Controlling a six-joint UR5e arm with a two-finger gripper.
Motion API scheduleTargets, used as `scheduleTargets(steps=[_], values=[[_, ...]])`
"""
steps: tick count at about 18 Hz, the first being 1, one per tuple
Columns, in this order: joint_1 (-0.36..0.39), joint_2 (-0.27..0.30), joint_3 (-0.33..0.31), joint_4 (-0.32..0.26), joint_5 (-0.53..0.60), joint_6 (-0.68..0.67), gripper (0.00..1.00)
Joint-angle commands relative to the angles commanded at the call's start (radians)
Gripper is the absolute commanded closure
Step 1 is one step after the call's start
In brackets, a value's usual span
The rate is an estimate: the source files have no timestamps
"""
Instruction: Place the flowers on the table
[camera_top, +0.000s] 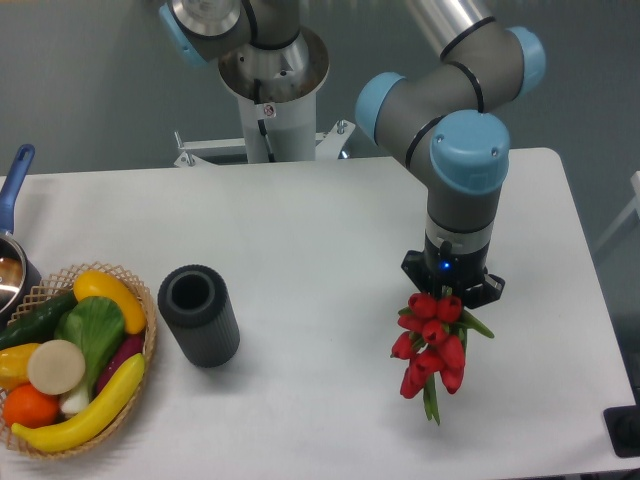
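A bunch of red tulips with green stems and leaves (430, 345) hangs below my gripper (452, 292) at the right side of the white table (320, 220). The black fingers can be seen on both sides, closed on the bunch just above the blooms. The blooms are bunched just below the gripper, and the stem tips reach close to the table top near the front edge. I cannot tell whether the flowers touch the table.
A dark grey ribbed cylinder vase (198, 315) stands left of centre. A wicker basket (150, 330) with plastic fruit and vegetables sits at the front left. A pot with a blue handle (14, 200) is at the left edge. The arm's base (270, 90) stands behind the table.
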Motion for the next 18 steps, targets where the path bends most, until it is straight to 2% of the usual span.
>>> scheduleTargets(steps=[6, 7, 9, 10, 11, 12, 13, 14, 18], values=[[-0.014, -0.006, -0.009, 0.002, -0.002, -0.003, 0.96], [-0.014, -0.012, -0.034, 0.005, -0.003, -0.002, 0.88], [-0.018, -0.011, -0.07, 0.012, -0.005, 0.002, 0.8], [-0.031, -0.011, -0.078, 0.011, -0.003, 0.0, 0.64], [-0.035, -0.011, -0.083, 0.008, -0.003, 0.0, 0.57], [-0.038, -0.011, -0.089, 0.006, -0.006, -0.003, 0.46], [-0.041, -0.011, -0.092, 0.006, -0.009, -0.011, 0.28], [-0.043, -0.011, -0.094, 0.006, -0.008, -0.012, 0.0], [-0.043, 0.003, -0.111, 0.017, -0.003, -0.015, 0.0]])
